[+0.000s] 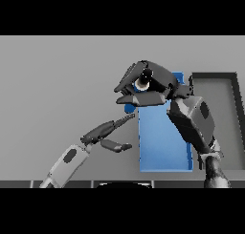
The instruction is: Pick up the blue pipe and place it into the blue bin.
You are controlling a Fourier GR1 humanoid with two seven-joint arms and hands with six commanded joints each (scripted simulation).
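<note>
Right hand (146,85) grips the blue pipe (129,107) over the blue bin's (162,152) 11 o'clock corner — left hand (107,132) open at its 9 o'clock.

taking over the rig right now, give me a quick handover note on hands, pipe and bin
Right hand: curled over the left rim of the rectangular blue bin, a small blue piece, probably the blue pipe, showing under its fingers.
Left hand: fingers straight, holding nothing, just left of the bin.
Done: pipe apparently picked up.
Left: move over the bin, release. A dark grey tray sits to the right.
</note>
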